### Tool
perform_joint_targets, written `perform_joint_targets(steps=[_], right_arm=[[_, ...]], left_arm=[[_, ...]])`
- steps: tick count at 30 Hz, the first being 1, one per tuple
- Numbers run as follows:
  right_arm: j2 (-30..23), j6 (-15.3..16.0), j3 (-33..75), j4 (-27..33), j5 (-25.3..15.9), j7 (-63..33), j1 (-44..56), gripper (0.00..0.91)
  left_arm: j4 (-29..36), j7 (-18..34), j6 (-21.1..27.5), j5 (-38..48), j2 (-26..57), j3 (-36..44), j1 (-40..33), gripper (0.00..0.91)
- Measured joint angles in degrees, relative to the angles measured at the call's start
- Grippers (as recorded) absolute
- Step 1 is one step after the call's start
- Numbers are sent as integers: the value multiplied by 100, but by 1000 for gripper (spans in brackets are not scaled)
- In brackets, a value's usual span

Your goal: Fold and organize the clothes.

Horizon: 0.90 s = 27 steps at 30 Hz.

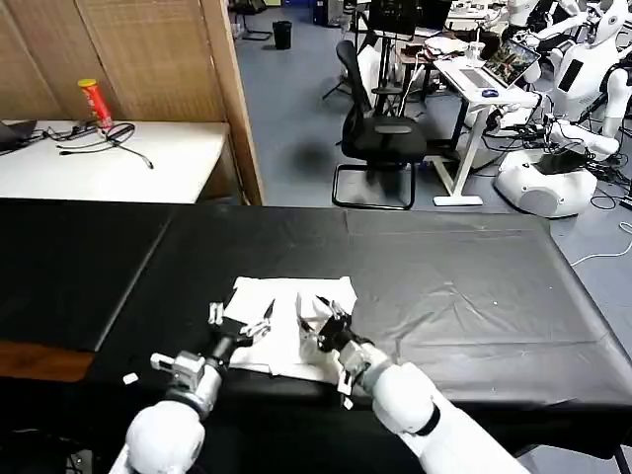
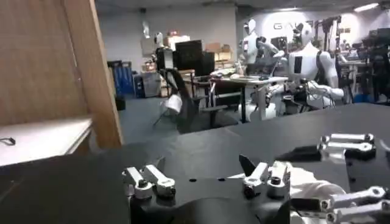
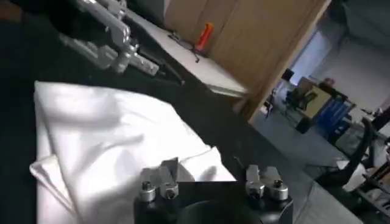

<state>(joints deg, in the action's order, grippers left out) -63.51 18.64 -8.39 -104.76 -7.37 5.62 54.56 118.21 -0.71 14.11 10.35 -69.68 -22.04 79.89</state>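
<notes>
With the T-shirt (image 1: 286, 326) folded small near the black table's (image 1: 474, 286) front edge, our left gripper (image 1: 240, 321) spread at its nine o'clock side and right gripper (image 1: 316, 318) spread above it, we should press the layers flat, edges aligned.

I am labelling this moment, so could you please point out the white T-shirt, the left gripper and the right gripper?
White T-shirt (image 1: 286, 296), head view, on its flat upper part.
Left gripper (image 1: 242, 319), head view, midway between its open fingertips.
Right gripper (image 1: 314, 318), head view, midway between its open fingertips.
</notes>
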Motion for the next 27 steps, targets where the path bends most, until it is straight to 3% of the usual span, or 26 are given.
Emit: perform_joint_targets(steps=[5, 11, 17, 18, 19, 27], right_arm=[[0, -100, 82, -2, -189, -77, 88, 117], [-6, -159, 301, 10, -205, -197, 247, 78], [-101, -28, 647, 34, 229, -481, 470, 88], [-127, 15, 721, 54, 324, -544, 508, 205], [-171, 52, 791, 72, 406, -644, 549, 878], [-355, 63, 1354, -114, 905, -984, 847, 878]], left_arm=[[2, 1, -37, -33, -28, -13, 28, 878], [-9, 2, -50, -88, -81, 14, 27, 878], [-9, 2, -82, -106, -105, 11, 46, 878], [-9, 3, -91, -106, -109, 5, 55, 878], [-9, 3, -106, -107, -112, 1, 67, 878], [-36, 3, -235, -101, -138, -70, 177, 878]])
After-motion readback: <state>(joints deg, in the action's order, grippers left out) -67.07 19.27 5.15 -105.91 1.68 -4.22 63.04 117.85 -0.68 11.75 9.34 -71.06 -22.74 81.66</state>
